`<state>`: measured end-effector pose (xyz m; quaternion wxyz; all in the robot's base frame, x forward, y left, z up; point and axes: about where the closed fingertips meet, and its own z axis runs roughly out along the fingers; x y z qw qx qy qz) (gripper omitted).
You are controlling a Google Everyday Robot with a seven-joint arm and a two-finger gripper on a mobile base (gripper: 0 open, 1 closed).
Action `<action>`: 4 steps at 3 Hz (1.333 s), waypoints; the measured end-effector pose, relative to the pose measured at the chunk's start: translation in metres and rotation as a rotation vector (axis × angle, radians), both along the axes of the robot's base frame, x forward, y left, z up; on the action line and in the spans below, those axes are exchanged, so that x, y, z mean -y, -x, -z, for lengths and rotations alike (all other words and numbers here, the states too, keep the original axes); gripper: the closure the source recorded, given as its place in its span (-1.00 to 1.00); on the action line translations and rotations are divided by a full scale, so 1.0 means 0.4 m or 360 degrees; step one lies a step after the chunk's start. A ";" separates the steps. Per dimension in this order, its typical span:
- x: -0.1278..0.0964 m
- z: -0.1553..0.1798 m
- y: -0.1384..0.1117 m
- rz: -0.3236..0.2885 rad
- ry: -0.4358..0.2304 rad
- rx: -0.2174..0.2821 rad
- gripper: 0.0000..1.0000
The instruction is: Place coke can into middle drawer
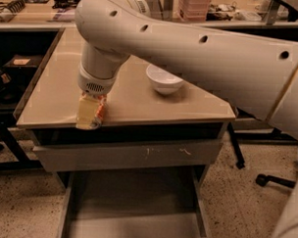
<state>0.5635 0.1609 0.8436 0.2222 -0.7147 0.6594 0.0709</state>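
Note:
My gripper (90,114) hangs from the big white arm at the front left edge of the tan cabinet top (198,105). Its pale fingers (85,111) are shut on the coke can (101,112), of which only a red sliver shows on the right side. The can is held over the front edge of the top. The middle drawer (131,199) stands pulled open below, wide and grey with a plain flat floor, in front of and under the gripper.
A white bowl (163,78) sits on the top to the right of the gripper. A shut drawer front with pale scratches (123,154) lies between the top and the open drawer. Cluttered benches stand behind, chair legs (274,180) at right.

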 end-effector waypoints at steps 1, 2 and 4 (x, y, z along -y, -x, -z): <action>0.004 -0.001 0.063 0.0024 0.0007 -0.0023 1.00; 0.018 -0.003 0.133 0.0079 0.0019 -0.0040 1.00; 0.054 0.008 0.275 0.0291 0.0057 0.0052 1.00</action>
